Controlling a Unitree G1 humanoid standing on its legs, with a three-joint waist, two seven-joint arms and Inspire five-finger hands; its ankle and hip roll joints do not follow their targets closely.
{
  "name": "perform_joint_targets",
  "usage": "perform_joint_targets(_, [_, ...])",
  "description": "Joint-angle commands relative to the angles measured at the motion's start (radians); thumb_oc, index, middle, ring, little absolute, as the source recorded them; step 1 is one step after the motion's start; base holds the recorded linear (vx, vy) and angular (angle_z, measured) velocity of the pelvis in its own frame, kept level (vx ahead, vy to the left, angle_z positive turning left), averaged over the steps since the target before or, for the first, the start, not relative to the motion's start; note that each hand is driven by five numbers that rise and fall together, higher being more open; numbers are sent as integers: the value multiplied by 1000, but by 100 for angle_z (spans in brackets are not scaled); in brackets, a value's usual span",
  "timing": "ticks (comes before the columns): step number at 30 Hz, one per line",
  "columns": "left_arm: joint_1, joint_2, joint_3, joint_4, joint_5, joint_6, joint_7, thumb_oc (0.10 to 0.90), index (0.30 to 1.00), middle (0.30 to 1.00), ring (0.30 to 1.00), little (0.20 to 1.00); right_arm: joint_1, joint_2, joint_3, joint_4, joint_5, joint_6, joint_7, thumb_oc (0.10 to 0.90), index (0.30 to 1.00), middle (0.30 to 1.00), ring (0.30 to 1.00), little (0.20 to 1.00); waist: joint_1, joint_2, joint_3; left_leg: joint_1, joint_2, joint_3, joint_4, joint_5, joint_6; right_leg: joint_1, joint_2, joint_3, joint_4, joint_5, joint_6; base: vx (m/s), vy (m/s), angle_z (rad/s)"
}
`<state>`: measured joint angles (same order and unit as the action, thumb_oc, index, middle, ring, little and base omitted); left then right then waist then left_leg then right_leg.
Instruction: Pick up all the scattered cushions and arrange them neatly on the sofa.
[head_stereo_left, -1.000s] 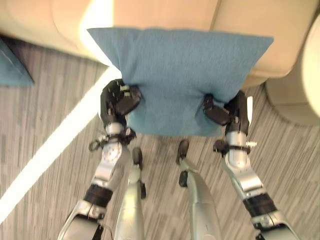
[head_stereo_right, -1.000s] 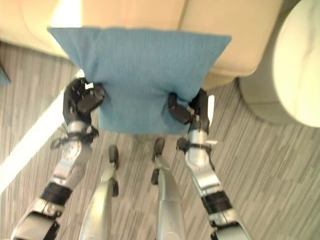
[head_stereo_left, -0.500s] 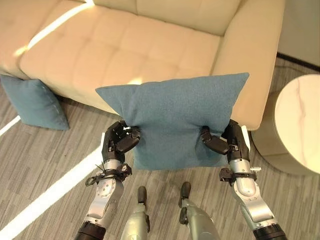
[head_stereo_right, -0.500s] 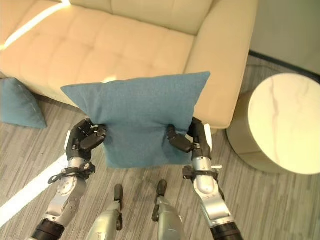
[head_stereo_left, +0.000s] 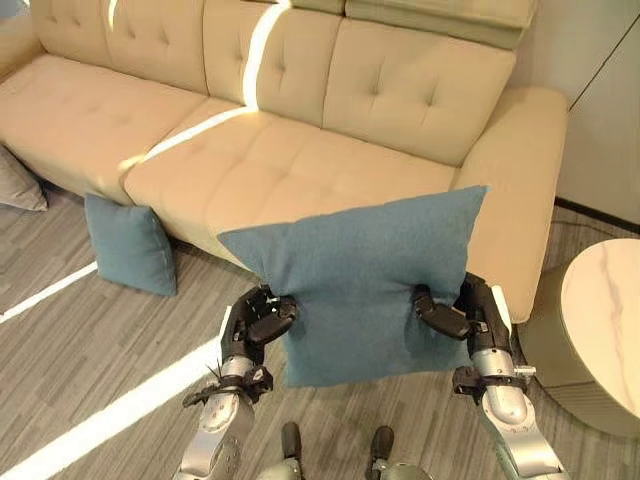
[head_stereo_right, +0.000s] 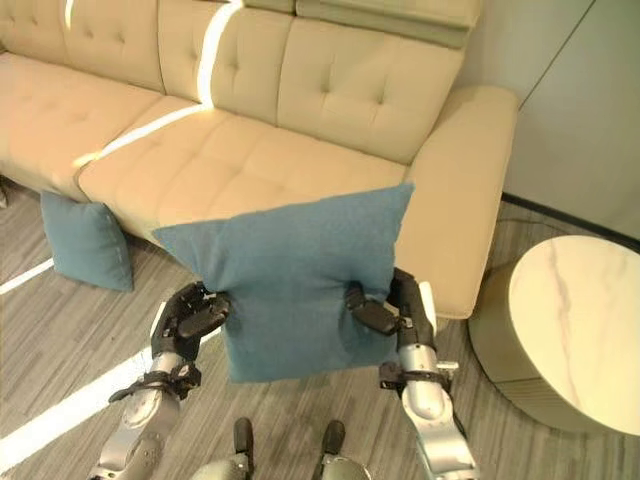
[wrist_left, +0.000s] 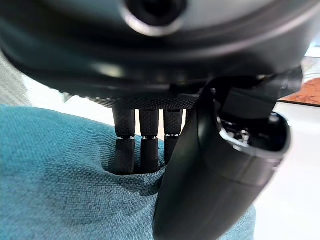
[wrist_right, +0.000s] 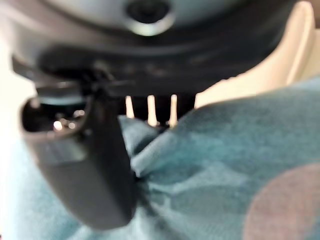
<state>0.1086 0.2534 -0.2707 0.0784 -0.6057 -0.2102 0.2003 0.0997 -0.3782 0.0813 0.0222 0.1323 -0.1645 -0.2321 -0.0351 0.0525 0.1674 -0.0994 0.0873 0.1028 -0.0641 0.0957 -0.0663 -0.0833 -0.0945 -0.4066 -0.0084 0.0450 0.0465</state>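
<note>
The beige sofa (head_stereo_left: 300, 160) fills the far side of the scene, its seat bare, with a round pale side table (head_stereo_left: 605, 330) off to the right, just beside the sofa's arm. You are holding a large teal cushion (head_stereo_left: 360, 290) upright in front of the sofa's right seat, off the floor, its top corners fanned out wide.

A second teal cushion (head_stereo_left: 128, 245) leans against the sofa front on the far left, standing on the floor, and the edge of a grey cushion (head_stereo_left: 18, 182) shows further left at the frame edge. Those look like your remaining pickups.

Your left hand (head_stereo_left: 255, 325) is clamped on the held cushion's left edge, low down; in the left wrist view the fingers (wrist_left: 141, 145) sink into the fabric with the thumb pressing from the front. Your right hand (head_stereo_left: 462, 315) pinches the right edge the same way, the cloth bunching into folds at the thumb.

Judge it as light and soft: it dents where you grip and sags between the hands. It should not slip, but it will flop, so keep hold of both side edges and land it against the backrest.
</note>
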Motion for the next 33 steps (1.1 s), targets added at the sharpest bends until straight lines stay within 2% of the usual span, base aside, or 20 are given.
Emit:
perform_joint_targets(1, [-39,49,26,-84,7,-65,-74,400,300,300,300,300,-108,41,-15,-158,48,-128,-2,400,300,300,300,300,6,-93,-128,8,-44,61,36,-101,15,65,-22,107,6,-90,79,68,217,-25])
perform_joint_targets(4, [-45,61,31,-91,23,-64,-68,400,300,300,300,300,-120,59,-4,-156,44,-129,2,400,300,300,300,300,16,-94,-112,33,-59,56,17,-111,45,27,-56,139,137,-92,95,35,222,-17])
perform_joint_targets(6, [-48,71,37,-95,29,-67,-55,400,300,300,300,300,-131,64,6,-164,40,-126,8,400,300,300,300,300,12,-89,-97,43,-62,50,5,-107,62,-27,-76,161,247,-66,105,22,198,-7])
perform_joint_targets(8, [-52,75,41,-92,40,-69,-47,400,300,300,300,300,-132,73,9,-171,38,-131,12,400,300,300,300,300,8,-80,-85,55,-61,43,-8,-107,68,-73,-67,189,322,-66,108,38,157,3])
perform_joint_targets(9, [-57,75,42,-91,46,-71,-45,400,300,300,300,300,-130,77,10,-176,38,-133,15,400,300,300,300,300,3,-77,-82,61,-61,36,-11,-108,66,-93,-47,205,334,-80,99,74,108,7])
perform_joint_targets(11, [-59,73,44,-93,54,-74,-48,400,300,300,300,300,-116,76,4,-179,34,-136,20,400,300,300,300,300,-9,-80,-78,69,-71,18,-13,-113,63,-108,4,247,291,-115,86,115,57,14])
perform_joint_targets(13, [-58,71,45,-94,61,-75,-54,400,300,300,300,300,-109,75,-2,-177,34,-139,19,400,300,300,300,300,-24,-90,-80,66,-89,-4,-15,-115,63,-133,57,302,195,-98,77,148,12,34])
perform_joint_targets(14, [-58,68,44,-89,62,-71,-57,400,300,300,300,300,-105,72,-2,-176,34,-141,22,400,300,300,300,300,-34,-98,-78,74,-107,-27,-14,-121,65,-142,84,340,116,-64,79,141,-8,41])
perform_joint_targets(16, [-60,65,45,-80,64,-71,-55,400,300,300,300,300,-104,69,2,-171,30,-139,23,400,300,300,300,300,-39,-98,-75,82,-112,-42,-13,-129,66,-161,95,355,95,-43,86,143,-28,57])
perform_joint_targets(19, [-68,62,41,-72,76,-70,-72,400,300,300,300,300,-89,59,7,-171,19,-137,32,400,300,300,300,300,-49,-112,-72,96,-133,-69,8,-157,68,-141,89,366,51,-18,85,159,-50,65])
perform_joint_targets(20, [-70,57,36,-72,81,-67,-75,400,300,300,300,300,-80,58,2,-171,18,-142,34,400,300,300,300,300,-56,-115,-75,97,-140,-75,28,-170,66,-134,96,389,55,-16,75,116,-34,35])
perform_joint_targets(24, [-61,43,32,-74,74,-67,-100,400,300,300,300,300,-49,39,-26,-180,20,-139,43,400,300,300,300,300,-74,-115,-83,78,-142,-72,180,-244,44,-62,84,376,24,-18,57,154,-63,41])
perform_joint_targets(27, [-67,36,28,-76,66,-67,-102,400,300,300,300,300,-51,17,-29,-186,15,-136,42,400,300,300,300,300,-74,-128,-65,-54,-125,-43,416,-213,5,-26,64,355,9,-29,37,55,-46,49])
perform_joint_targets(28, [-65,35,31,-74,64,-67,-104,400,300,300,300,300,-46,14,-33,-187,20,-135,44,400,300,300,300,300,-73,-133,-64,-73,-109,-20,437,-211,5,-15,60,350,4,-37,33,71,-33,36])
perform_joint_targets(31, [-62,39,30,-76,60,-57,-111,400,300,300,300,300,-40,16,-40,-186,30,-127,45,400,300,300,300,300,-63,-144,-68,-127,-65,20,420,-234,25,10,41,327,-8,-62,34,129,4,25])
perform_joint_targets(33, [-55,40,27,-76,67,-51,-104,400,300,300,300,300,-42,18,-42,-184,27,-126,38,400,300,300,300,300,-53,-142,-76,-127,-43,4,310,-189,25,26,45,323,-13,-76,38,265,78,15])
